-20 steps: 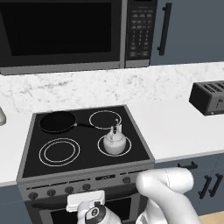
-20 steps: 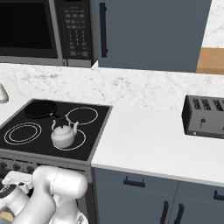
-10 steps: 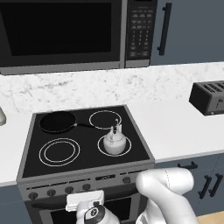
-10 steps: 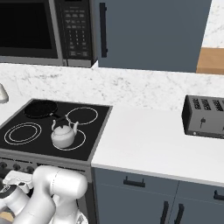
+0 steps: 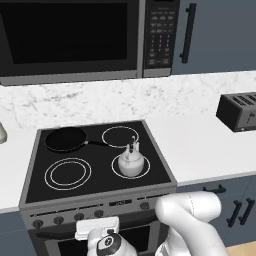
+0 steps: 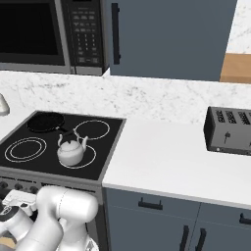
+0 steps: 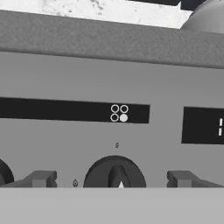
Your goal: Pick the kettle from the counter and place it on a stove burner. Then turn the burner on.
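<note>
Gripper spread wide, empty, fingers standing to either side of a dark knob on the stove's grey front panel, close up against it. Above the knob, a black strip with four small circles, the lower right one filled. Second knob cut off at the left edge. Panel's top lip just above, a curve of the kettle showing beyond it.

Kettle upright on the front right burner, near the cooktop's front edge. Black pan on the back left burner, handle pointing right. Front left ring and back right ring bare.

Counter wide and bare right of the stove as far as the toaster. Microwave above the cooktop.
</note>
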